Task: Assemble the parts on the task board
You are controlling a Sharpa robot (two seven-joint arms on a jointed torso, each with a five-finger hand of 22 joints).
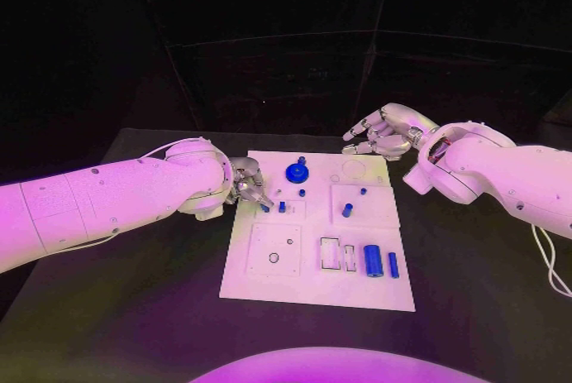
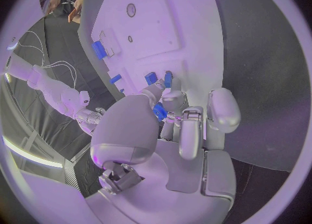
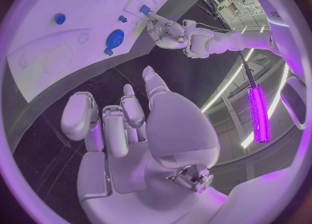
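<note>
task board (image 1: 320,271) beside left hand (image 1: 250,184) pinching blue part (image 1: 264,207).

Board at table centre, hands at its far end

The task board (image 1: 269,285) was set mid-table (image 1: 131,317); the left hand (image 1: 250,184) was placed at its far-left edge, the right hand (image 1: 379,133) beyond its far-right corner, a cylinder (image 1: 373,260) lay near-right.

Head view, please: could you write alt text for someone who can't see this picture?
A robot's left hand pinches a small blue part at the left edge of a white task board on a black table. Its right hand hovers open past the board's far right corner. More blue parts sit on the board, among them a large cylinder near its front right.
</note>
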